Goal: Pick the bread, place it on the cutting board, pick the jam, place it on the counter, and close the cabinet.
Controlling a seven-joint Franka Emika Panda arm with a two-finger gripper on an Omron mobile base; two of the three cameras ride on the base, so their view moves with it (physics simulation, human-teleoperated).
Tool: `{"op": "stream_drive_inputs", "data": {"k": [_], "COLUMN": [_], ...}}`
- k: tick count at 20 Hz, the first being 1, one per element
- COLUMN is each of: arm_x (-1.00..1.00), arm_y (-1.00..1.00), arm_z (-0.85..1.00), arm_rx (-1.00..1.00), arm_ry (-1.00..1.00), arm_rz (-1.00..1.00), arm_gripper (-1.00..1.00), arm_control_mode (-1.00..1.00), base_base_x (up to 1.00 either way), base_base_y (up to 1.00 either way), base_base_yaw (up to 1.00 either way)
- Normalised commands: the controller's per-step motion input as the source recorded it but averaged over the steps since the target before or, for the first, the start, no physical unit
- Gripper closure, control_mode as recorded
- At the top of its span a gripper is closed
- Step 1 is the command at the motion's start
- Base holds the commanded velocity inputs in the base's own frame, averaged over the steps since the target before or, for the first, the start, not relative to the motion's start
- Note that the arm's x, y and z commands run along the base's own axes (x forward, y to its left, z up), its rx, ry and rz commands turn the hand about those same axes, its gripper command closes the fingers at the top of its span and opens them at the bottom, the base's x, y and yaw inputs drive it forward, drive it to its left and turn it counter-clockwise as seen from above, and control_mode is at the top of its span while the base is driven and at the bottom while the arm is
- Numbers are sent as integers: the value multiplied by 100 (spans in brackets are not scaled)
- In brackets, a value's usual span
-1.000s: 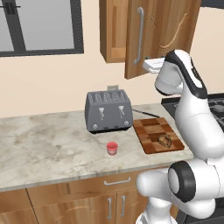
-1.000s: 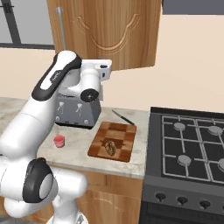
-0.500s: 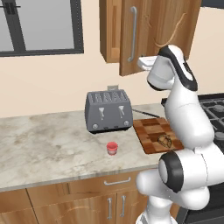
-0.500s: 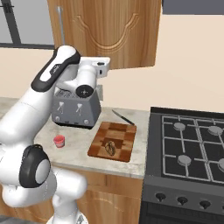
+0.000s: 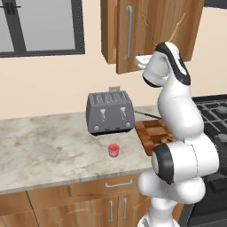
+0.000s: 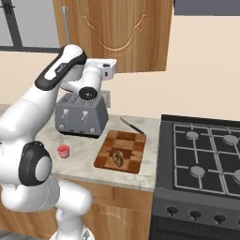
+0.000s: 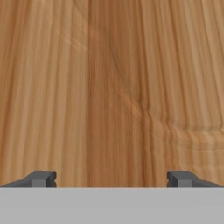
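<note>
The bread lies on the chequered cutting board, which the arm partly hides in the left base view. On the counter, in front of the toaster, stands the red jam. My gripper is raised against the wooden door of the cabinet, below its bar handle. In the hand view the gripper is open and holds nothing, with the door's grain close in front of it.
A grey toaster stands at the back of the counter. A knife lies behind the board. The black stove adjoins the counter on the right. A window is at the upper left.
The arm has swung left and pushed the cabinet door with it, so the door stands closer to shut. Bread, jam and board have not moved.
</note>
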Motion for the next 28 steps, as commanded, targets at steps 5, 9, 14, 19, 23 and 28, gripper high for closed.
{"op": "stream_drive_inputs", "data": {"k": [5,9,14,19,23,28], "arm_x": [40,43,38,39,38,36], "arm_y": [0,0,0,0,0,0], "arm_z": [0,0,0,0,0,0], "arm_rx": [0,0,0,0,0,0], "arm_ry": [0,0,0,0,0,0], "arm_rz": [-4,-4,-2,-1,-1,-1], "arm_gripper": [-100,-100,-100,-100,-100,-100], "arm_control_mode": [-100,-100,-100,-100,-100,-100], "base_base_x": [0,0,0,0,0,0], "base_base_y": [0,0,0,0,0,0], "base_base_yaw": [0,0,0,0,0,0]}}
